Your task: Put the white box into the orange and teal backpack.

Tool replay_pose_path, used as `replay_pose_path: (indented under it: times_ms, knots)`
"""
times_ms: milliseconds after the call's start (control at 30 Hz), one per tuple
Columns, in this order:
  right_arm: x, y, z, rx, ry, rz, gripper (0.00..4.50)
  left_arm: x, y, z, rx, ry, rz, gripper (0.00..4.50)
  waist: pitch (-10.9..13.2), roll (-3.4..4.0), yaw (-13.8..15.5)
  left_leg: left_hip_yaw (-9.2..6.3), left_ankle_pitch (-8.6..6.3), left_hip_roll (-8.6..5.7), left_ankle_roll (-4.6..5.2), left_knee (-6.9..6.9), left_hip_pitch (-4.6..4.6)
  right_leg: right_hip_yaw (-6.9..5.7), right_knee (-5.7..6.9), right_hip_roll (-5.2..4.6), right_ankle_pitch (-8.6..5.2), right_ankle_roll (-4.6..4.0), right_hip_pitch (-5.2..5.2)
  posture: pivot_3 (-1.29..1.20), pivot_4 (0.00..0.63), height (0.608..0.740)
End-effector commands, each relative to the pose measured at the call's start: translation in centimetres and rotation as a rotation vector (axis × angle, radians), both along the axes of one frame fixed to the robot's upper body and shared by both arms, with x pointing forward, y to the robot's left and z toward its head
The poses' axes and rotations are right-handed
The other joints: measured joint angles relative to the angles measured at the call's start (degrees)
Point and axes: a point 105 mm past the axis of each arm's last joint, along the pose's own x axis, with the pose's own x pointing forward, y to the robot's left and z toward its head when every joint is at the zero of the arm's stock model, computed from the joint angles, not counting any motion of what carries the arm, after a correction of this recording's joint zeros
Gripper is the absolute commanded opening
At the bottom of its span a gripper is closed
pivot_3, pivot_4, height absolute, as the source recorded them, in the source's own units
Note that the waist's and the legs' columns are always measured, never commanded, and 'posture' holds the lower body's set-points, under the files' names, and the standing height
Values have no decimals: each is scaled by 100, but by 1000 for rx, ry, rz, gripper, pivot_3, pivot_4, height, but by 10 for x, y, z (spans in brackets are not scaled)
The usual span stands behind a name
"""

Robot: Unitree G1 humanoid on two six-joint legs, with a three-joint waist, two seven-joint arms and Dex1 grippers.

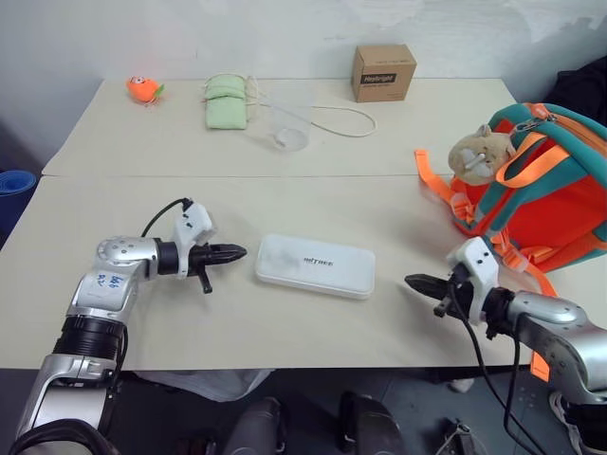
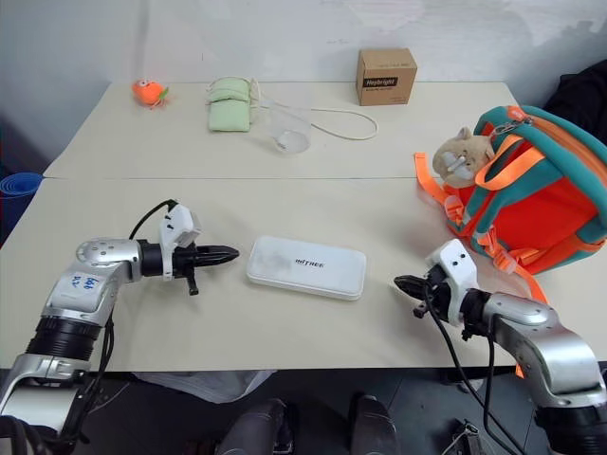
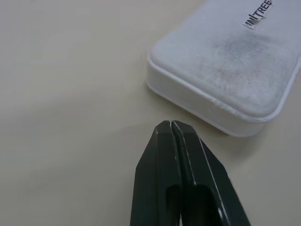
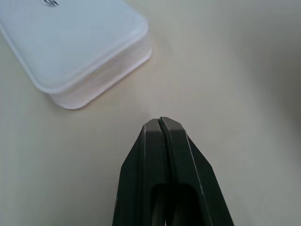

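1. Left eye view: the white box [image 1: 316, 266] lies flat near the middle of the front beige table [image 1: 285, 332], a slim, elongated plastic case with rounded corners, a raised rim around its base and small dark lettering on its top face.
2. Its long axis runs side to side across the table, tilted slightly so the end toward the robot's right sits a little closer to the robot.
3. The left gripper [image 1: 239, 252] points at the box's left short end from just beside it, its two black fingers pressed together on nothing and not touching the case.
4. The right gripper [image 1: 412, 281] points toward the box's right end from a wider gap, fingers likewise clamped together and empty.
5. The orange and teal backpack [image 1: 541, 185] stands at the table's right edge, well apart from the box, with a beige plush charm [image 1: 477, 152] hanging at its front and orange straps trailing onto the table.
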Motion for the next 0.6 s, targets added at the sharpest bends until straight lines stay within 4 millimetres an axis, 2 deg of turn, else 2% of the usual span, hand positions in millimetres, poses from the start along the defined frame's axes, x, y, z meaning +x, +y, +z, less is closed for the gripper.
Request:
replay_pose_path:
  times_ms: [33,200,400,500,600]
  knots:
    - [9,11,2,-12,-41,3,0,-14,-15,2,-9,16,-85,23,0,0,-16,1,1,-1,0,0,0,1,1,7,0,0,0,0,150,740]
    - [26,15,8,-1,-87,-56,0,-41,-35,11,-138,80,-192,23,0,0,-13,0,3,0,0,3,1,4,6,1,0,0,0,0,150,740]
    - [35,1,1,-63,-97,-145,0,-30,-15,-3,-90,153,-62,23,0,1,-5,-8,6,-2,-3,3,2,-1,8,0,0,-1,1,0,150,740]
    - [34,0,1,-65,-104,-147,0,-29,-1,-13,-105,332,20,548,0,0,-9,-7,8,-3,1,3,3,0,9,18,0,-1,3,0,150,740]
    - [34,0,-2,-77,-109,-155,0,-25,0,-5,-212,442,54,1493,0,0,-5,-7,8,-2,1,2,4,1,11,24,0,-1,3,0,150,740]
